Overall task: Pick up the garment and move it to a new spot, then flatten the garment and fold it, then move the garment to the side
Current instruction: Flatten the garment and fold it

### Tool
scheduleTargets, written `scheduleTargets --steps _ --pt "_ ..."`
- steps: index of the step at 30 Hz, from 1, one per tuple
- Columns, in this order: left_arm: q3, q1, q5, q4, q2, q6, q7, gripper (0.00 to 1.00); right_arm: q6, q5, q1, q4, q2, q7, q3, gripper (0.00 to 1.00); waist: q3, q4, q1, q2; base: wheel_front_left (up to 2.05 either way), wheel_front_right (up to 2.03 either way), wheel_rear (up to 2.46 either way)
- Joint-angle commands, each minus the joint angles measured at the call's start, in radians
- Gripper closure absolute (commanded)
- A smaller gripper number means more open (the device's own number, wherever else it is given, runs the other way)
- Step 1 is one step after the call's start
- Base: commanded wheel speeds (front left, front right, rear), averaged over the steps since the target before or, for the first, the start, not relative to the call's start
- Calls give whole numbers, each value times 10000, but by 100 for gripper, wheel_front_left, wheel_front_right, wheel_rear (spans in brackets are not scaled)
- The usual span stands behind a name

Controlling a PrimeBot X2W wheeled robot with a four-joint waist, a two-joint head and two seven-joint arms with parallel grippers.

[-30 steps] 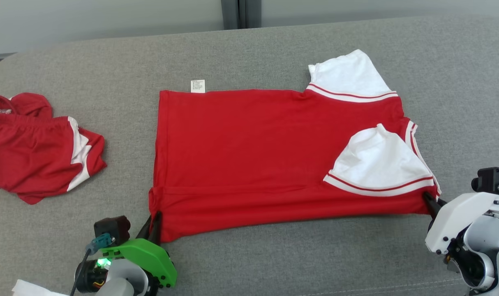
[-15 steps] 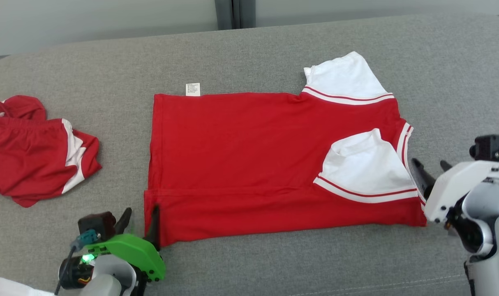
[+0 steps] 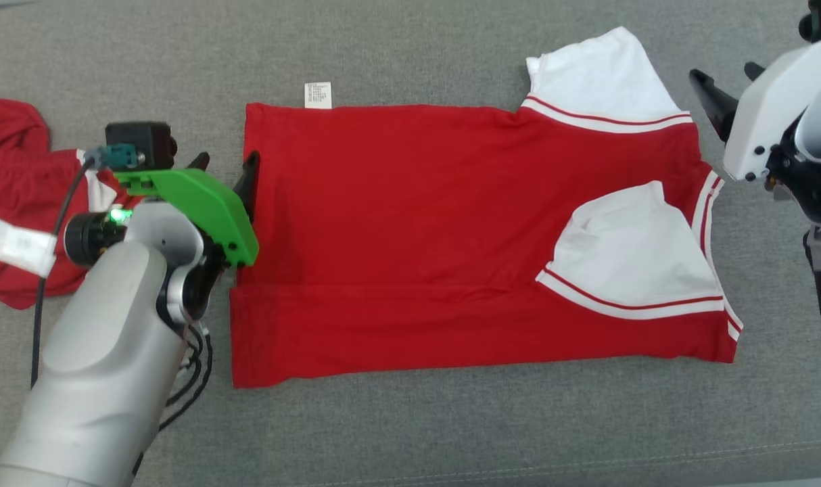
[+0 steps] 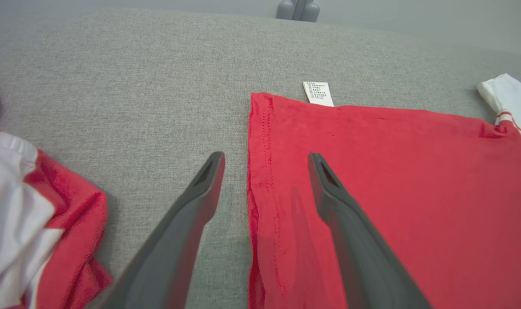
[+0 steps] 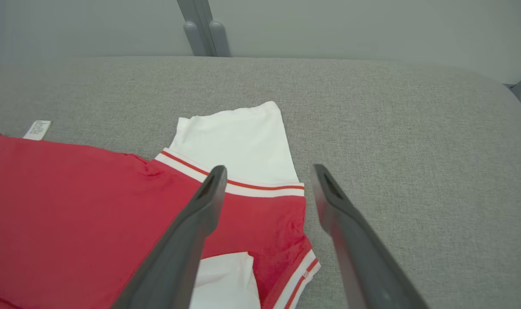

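In the head view we see the red garment point(image 3: 417, 237) spread flat in the middle of the gray cushion point(image 3: 410, 419). Its near white sleeve point(image 3: 627, 250) is folded onto the red body, and its far white sleeve point(image 3: 600, 74) sticks out. Our left forearm reaches up from the lower left and sets the left gripper point(image 3: 226, 162) at the garment's left hem, fingers apart and holding nothing. The right gripper point(image 3: 723, 73) hangs at the upper right, just beside the far white sleeve, also spread and empty. A crumpled red cloth point(image 3: 11, 169) lies behind the left arm.

In the left wrist view, one finger sits over bare cushion, the other over red fabric, with the hem between them.

In the right wrist view, the spread fingers straddle the garment's shoulder edge.
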Motion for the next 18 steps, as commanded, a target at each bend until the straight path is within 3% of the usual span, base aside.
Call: scheduleTargets --steps 1,14,18 --pt "-34 -447 34 183 -99 -92 114 0 5 38 -357 184 -163 69 210 0 762 74 0 0 0 0 0" --pt "-477 -3043 471 2290 -435 -598 479 0 3 382 -2938 2410 -689 -867 1587 0 2131 -141 0 0 0 0 0" --pt "-591 -3269 588 2742 -536 -473 529 0 3 450 -3056 2801 -791 -991 1750 0 2214 -91 0 0 0 0 0"
